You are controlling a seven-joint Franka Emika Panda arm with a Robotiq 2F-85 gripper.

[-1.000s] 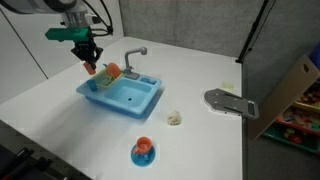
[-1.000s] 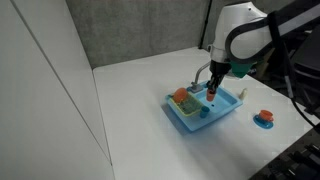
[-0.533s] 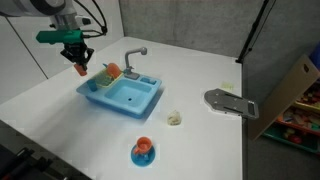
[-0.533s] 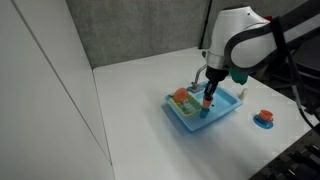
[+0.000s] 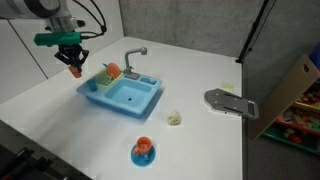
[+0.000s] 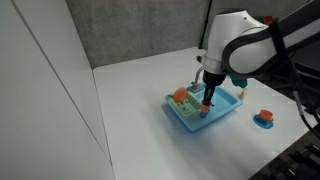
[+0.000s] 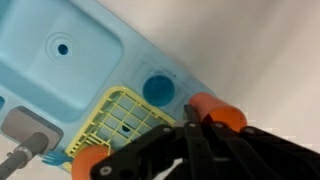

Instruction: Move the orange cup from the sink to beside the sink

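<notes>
One orange cup (image 5: 77, 71) hangs in the air, pinched in the gripper (image 5: 76, 66), whose jaws are narrowed onto it. In an exterior view it sits at about ten o'clock from the blue toy sink (image 5: 125, 100), clear of the basin and above the white table (image 5: 40, 105). To its right, a yellow rack (image 5: 104, 82) fills the sink's left compartment, with an orange object (image 5: 112, 72) resting at its back edge. The grey faucet (image 5: 133, 58) stands at the sink's twelve o'clock. At about five o'clock from the sink, well apart from it, lies a blue saucer (image 5: 143, 155) carrying something orange. A small cream object (image 5: 174, 118) lies near the sink's right side. Farther right, a flat grey object (image 5: 230, 103) lies near the table edge. In the wrist view the dark fingers (image 7: 190, 150) reach over the rack, beside a round blue holder (image 7: 158, 88).
</notes>
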